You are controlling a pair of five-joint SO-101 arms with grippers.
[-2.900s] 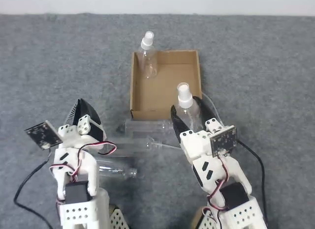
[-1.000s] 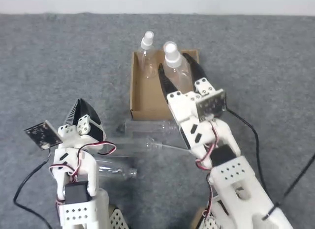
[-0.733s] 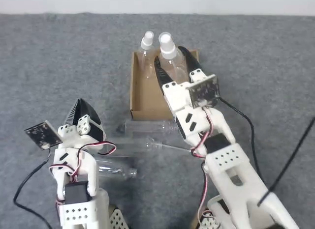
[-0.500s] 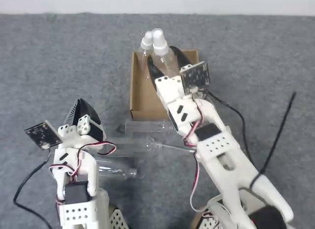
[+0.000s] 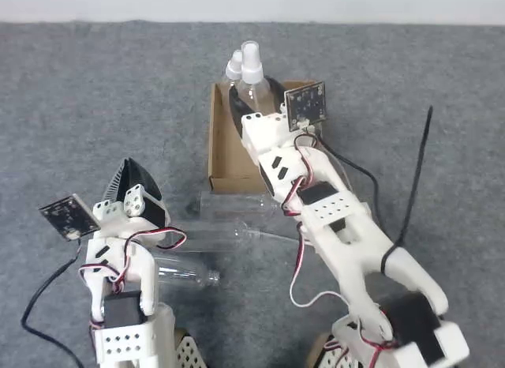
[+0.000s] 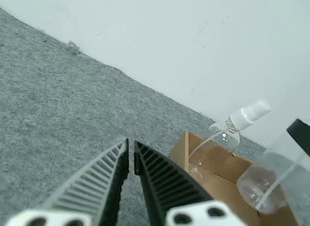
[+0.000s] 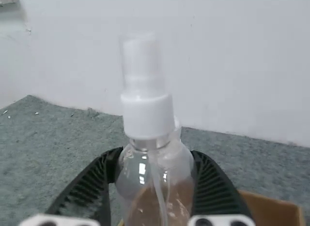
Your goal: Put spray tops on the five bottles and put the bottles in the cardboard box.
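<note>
There were five bottles, it seemed, though the clear ones on the carpet were hard to separate: one boxed bottle [image 6: 220, 138], one held bottle [image 7: 155, 177] and three lying bottles [image 5: 237, 204]. Two spray tops [image 7: 145, 109] were fitted. There was one box [image 5: 225, 159] and two arms [image 5: 339, 226].

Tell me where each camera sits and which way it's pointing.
High view: fixed above the table, looking down on both arms and the cardboard box.
Left wrist view: on the left arm, facing past the shut left gripper toward the box.
Right wrist view: on the right arm, facing the wall past the right gripper clamping a spray-topped bottle.
High and left wrist share the box.
</note>
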